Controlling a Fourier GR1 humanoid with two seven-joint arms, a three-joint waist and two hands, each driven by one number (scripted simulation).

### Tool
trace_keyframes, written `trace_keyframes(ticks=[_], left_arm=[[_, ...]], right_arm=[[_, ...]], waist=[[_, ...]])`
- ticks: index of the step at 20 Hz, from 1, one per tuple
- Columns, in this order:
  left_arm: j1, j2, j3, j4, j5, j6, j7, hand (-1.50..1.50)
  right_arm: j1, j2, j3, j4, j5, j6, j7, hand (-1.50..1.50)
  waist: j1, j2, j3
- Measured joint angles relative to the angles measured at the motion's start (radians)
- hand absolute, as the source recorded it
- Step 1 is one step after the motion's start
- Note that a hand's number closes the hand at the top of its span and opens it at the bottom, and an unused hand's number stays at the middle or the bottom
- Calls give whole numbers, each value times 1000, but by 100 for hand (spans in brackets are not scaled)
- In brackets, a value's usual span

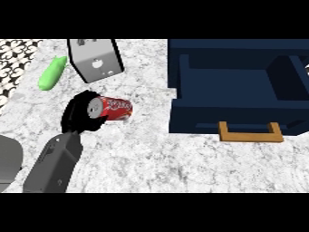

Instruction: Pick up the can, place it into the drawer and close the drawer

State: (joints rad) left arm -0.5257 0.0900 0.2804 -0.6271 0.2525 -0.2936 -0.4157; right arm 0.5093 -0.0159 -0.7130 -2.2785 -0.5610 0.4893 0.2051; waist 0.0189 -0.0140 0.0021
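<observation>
robot hand: your left robot hand is curled round the top end of the can, forearm coming in from the lower left; right robot hand is nowhere in view.
can: red can lies on its side in that grasp, printed body sticking out to the right, over the worktop left of the drawer; you can't tell if it is lifted or touching the surface.
drawer: dark blue drawer is pulled open, inside looks bare, wooden handle faces you; well apart from the can, to its right.
worktop: marbled worktop carries everything.
clutter: grey toaster just beyond the hand, green cucumber to its left; neither is in your path.
done: grasp on the can looks made, drawer already open.
left: carry the can right, set it into the drawer, let go, push the drawer shut.
progress: early, roughly first step of three, judged from the layout.
</observation>
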Motion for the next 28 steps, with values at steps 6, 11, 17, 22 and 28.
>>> trace_keyframes(ticks=[6,11,17,22,28], left_arm=[[23,-68,-89,-287,17,199,133,150],[14,-83,-189,-515,34,364,300,150],[-7,-78,-263,-723,10,495,478,150],[-93,-86,-315,-749,-21,592,549,150],[-242,-89,-352,-675,-13,686,593,150]], right_arm=[[4,3,11,-1,6,0,-6,-150],[-14,0,6,0,-5,-5,14,-150],[5,7,16,-27,-10,-13,18,-150],[-9,8,27,-35,-10,-22,29,-150],[-45,-3,26,2,6,-19,26,-150]], waist=[[-5,2,0],[-12,5,-1],[-20,9,-2],[-26,11,-2],[-33,14,-2]])
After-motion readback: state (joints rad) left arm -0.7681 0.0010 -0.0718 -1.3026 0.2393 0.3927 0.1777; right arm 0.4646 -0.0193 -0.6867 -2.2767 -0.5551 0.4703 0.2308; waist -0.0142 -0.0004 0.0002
